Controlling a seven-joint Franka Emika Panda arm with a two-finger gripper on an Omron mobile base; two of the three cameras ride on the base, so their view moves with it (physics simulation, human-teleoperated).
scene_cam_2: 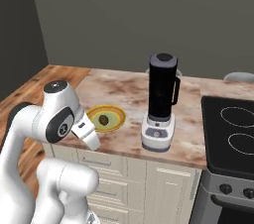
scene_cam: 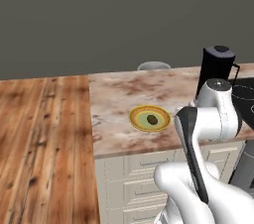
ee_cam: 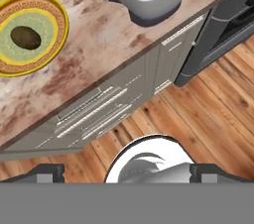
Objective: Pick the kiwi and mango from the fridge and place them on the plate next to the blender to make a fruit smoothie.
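White arm folded low, pincer wide open, empty

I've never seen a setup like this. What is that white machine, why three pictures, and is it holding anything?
It is a white robot arm in a computer-drawn kitchen. Two cameras ride behind it, left and right; the third sits on its hand, looking down past the counter edge to the floor. On the marble counter lies a yellow-rimmed plate with a brown kiwi on it, beside a black blender. A stove stands to the right. The gripper is open and holds nothing.
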